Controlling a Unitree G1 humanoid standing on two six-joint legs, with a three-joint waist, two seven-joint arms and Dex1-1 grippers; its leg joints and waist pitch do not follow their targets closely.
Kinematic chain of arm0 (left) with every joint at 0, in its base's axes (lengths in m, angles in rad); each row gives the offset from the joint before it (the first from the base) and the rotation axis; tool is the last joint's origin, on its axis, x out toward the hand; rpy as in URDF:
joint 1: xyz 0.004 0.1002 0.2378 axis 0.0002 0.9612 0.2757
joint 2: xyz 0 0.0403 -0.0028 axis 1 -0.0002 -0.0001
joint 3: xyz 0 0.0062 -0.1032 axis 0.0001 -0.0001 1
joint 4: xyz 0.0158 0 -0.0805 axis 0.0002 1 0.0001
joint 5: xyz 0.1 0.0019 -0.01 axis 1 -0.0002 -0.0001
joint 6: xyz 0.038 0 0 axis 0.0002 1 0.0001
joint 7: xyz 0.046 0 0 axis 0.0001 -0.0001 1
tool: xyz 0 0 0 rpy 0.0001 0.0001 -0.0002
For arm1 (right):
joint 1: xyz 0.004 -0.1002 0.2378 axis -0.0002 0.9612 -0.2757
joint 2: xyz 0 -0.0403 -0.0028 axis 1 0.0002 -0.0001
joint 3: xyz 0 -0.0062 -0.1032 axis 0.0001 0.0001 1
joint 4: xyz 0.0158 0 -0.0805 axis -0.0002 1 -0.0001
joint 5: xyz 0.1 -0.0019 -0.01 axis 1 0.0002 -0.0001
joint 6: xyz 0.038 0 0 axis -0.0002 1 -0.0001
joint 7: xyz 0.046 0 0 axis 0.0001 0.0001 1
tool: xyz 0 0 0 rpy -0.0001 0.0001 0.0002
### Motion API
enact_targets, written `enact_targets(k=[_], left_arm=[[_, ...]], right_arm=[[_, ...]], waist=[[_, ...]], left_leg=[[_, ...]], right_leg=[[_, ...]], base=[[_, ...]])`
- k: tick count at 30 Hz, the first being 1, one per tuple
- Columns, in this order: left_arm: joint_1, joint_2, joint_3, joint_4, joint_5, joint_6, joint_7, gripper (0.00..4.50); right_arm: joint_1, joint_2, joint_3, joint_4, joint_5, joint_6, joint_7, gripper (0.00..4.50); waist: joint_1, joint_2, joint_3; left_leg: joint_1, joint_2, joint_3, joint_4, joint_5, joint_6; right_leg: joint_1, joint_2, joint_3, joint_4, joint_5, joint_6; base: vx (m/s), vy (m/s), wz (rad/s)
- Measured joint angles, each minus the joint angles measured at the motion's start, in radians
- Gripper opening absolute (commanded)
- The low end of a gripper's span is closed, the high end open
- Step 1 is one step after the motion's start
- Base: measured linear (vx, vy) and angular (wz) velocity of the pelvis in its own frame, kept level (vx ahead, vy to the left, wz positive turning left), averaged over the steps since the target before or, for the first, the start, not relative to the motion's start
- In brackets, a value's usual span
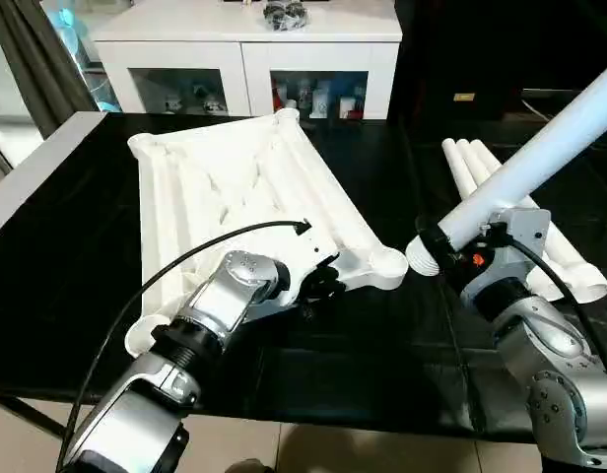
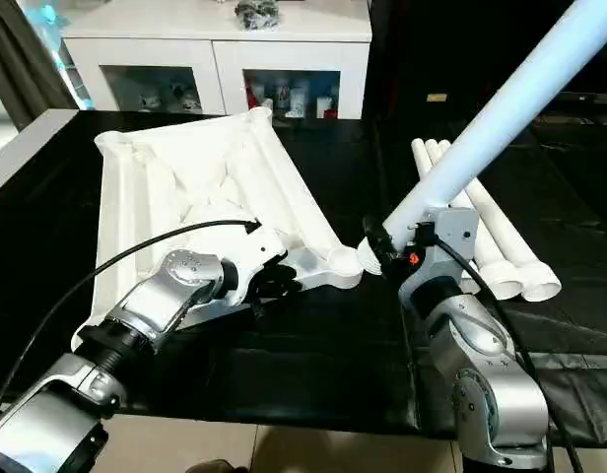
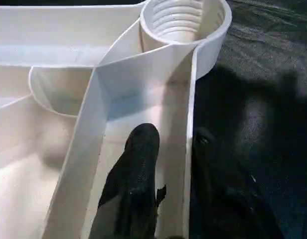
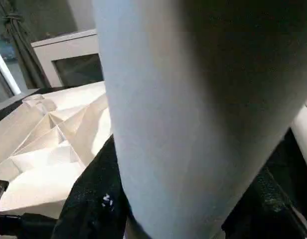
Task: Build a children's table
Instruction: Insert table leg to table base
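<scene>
While your tabletop (image 1: 235,187) lies ribbed side up on the black table (image 1: 67,256), your left gripper (image 1: 321,281) is clamped on its rim wall beside the near corner socket (image 1: 387,261), one finger (image 3: 136,169) inside the channel, the other outside. Your right gripper (image 2: 382,248) is closed around a leg (image 2: 501,108), held slanting upward, its lower end just beside that socket, possibly touching. Three more legs (image 1: 520,222) lie together to the right.
</scene>
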Motion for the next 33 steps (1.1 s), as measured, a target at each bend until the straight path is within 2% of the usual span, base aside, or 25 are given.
enact_targets(k=[12, 19, 22, 30, 33], left_arm=[[-0.014, -0.006, 0.002, 0.029, -0.002, -0.001, -0.044, 0.08], [-0.014, 0.011, 0.004, 0.027, -0.004, -0.009, -0.09, 0.0], [0.005, 0.039, 0.004, 0.001, -0.007, -0.016, -0.124, 0.0], [0.055, 0.091, 0.003, -0.075, -0.013, -0.026, -0.186, 0.0], [0.06, 0.106, -0.001, -0.085, -0.012, -0.038, -0.203, 0.0]], right_arm=[[0.0, -0.015, 0.014, 0.0, -0.008, -0.002, 0.02, 1.94], [-0.008, -0.043, 0.031, 0.015, -0.012, -0.023, 0.058, 1.94], [-0.035, -0.042, 0.051, 0.07, -0.013, -0.054, 0.1, 1.94], [-0.098, -0.036, 0.085, 0.2, 0.001, -0.136, 0.229, 1.94], [-0.114, -0.036, 0.101, 0.248, 0.0, -0.156, 0.254, 1.94]], waist=[[-0.001, 0.002, -0.001], [-0.005, 0.002, -0.001], [-0.013, 0.001, 0.0], [-0.013, -0.001, 0.001], [-0.014, -0.007, 0.003]], left_leg=[[0.0, 0.0, 0.0, 0.0, 0.0, 0.0], [0.0, 0.0, 0.001, -0.001, 0.0, 0.001], [0.0, 0.0, 0.001, -0.001, 0.0, 0.001], [0.0, 0.0, 0.002, -0.001, 0.001, 0.003], [0.0, 0.0, 0.002, -0.001, 0.002, 0.004]], right_leg=[[0.0, 0.0, 0.0, 0.0, 0.0, 0.0], [0.0, 0.0, 0.0, -0.001, 0.0, 0.0], [0.0, 0.0, 0.0, -0.001, 0.0, 0.0], [0.0, 0.0, 0.0, -0.001, 0.0, 0.0], [-0.001, 0.0, 0.0, -0.001, 0.0, 0.0]], base=[[0.0, 0.0, 0.0], [0.0, 0.0, 0.0], [0.0, 0.0, 0.0], [0.0, 0.0, 0.0], [0.0, 0.0, 0.0]])
